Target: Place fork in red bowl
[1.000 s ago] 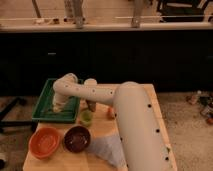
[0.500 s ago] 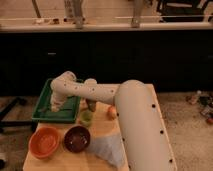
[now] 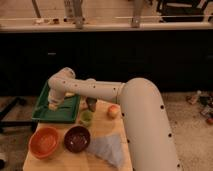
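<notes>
On the far left of the wooden table (image 3: 65,160) I see the round orange-red bowl (image 3: 44,142) with a lighter orange inside; it stands near the front edge and I see nothing in it. Behind it lies the flat green plastic tray (image 3: 44,114), close to the back left corner of the table. Over this tray I have the gripper (image 3: 52,105), low above the tray's middle, at the end of the big cream-white arm (image 3: 145,125) that bends down from the right side. Its fingers are closed, but I cannot tell if they hold something. The slim metal fork I cannot make out with certainty; some pale shapes lie in the tray near the gripper, too unclear for me to name.

To the right of the red bowl, just beside it, stands the dark maroon bowl (image 3: 77,138). Behind that one is a small light green cup (image 3: 86,117), next to the tray's right edge. Further right a grey cloth (image 3: 107,149) lies flat near the front, and a small round reddish-yellow fruit (image 3: 113,111) rests behind it, close to the arm
</notes>
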`<act>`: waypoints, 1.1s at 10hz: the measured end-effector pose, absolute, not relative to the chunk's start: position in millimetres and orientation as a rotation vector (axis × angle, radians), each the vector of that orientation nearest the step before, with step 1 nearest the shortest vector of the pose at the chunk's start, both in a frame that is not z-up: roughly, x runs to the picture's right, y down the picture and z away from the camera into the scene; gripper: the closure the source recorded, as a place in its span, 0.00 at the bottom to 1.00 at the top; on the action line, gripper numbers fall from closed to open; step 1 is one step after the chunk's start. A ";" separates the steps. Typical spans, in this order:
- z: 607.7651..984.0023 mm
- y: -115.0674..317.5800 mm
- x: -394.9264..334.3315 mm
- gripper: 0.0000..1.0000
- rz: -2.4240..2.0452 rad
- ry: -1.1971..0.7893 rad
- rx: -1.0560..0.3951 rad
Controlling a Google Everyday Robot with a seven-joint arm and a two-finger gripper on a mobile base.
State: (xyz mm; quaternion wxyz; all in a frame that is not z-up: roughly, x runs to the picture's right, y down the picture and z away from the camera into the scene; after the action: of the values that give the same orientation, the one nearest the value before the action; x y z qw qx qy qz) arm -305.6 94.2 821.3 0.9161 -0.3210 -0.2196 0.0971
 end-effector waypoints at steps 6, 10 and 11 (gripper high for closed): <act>788.7 103.5 -296.9 1.00 0.176 -0.480 -0.663; 769.2 115.7 -294.2 1.00 0.147 -0.490 -0.668; 765.4 118.7 -293.3 1.00 0.141 -0.491 -0.671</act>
State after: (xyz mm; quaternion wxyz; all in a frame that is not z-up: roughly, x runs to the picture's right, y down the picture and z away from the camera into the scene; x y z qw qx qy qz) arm -293.3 118.7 765.4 0.9124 -0.3255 -0.2385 0.0686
